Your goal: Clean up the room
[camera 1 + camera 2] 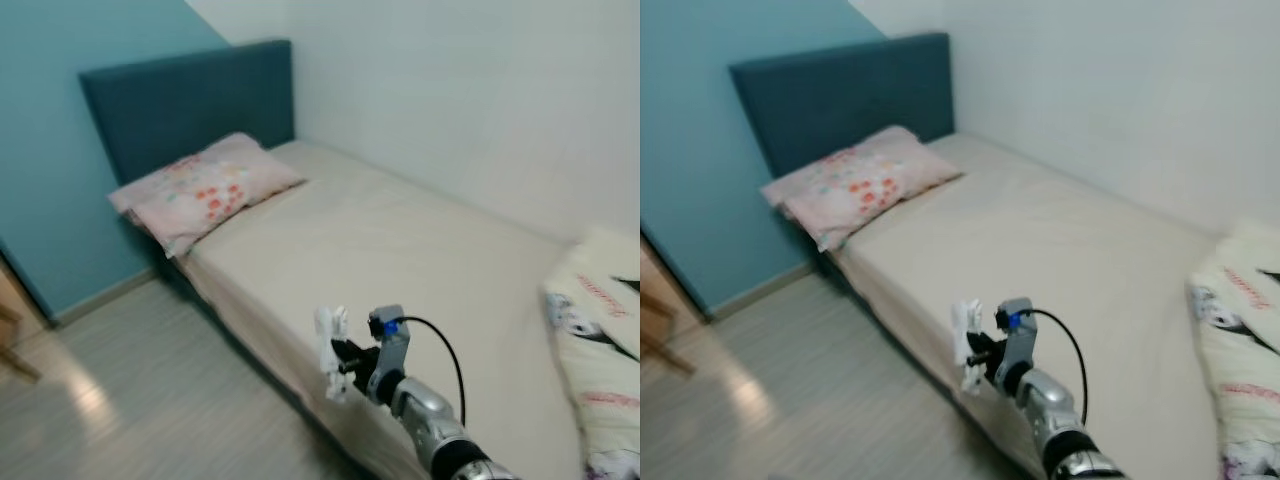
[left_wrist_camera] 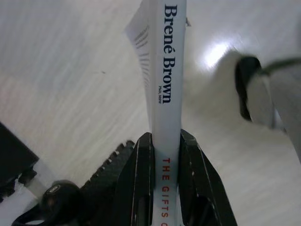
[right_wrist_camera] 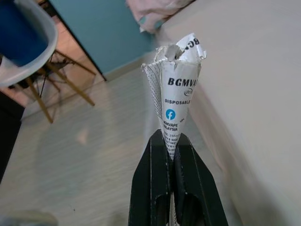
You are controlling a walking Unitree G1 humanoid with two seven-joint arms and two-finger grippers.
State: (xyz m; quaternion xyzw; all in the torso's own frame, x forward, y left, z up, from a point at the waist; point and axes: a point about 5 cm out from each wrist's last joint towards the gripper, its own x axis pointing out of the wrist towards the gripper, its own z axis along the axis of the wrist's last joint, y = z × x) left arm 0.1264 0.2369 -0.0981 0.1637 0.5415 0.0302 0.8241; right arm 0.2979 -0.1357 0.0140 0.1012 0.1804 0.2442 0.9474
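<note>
My right gripper [image 1: 347,366] is raised over the bed's near edge, shut on a crumpled white paper package [image 1: 331,350]. In the right wrist view the package [image 3: 178,89] carries printed text and stands up from between the black fingers [image 3: 157,160]. My left gripper [image 2: 165,139] is shut on a white book [image 2: 167,70], clamped at its spine. The spine reads "Brené Brown", and pale wood floor lies below it.
A single bed [image 1: 400,250] with a beige sheet runs along the white wall. It has a dark blue headboard [image 1: 190,100] and a pink floral pillow [image 1: 205,190]. A folded printed quilt [image 1: 600,340] lies at its right end. Wood floor [image 1: 130,400] lies left of the bed; a white chair [image 3: 28,56] stands farther off.
</note>
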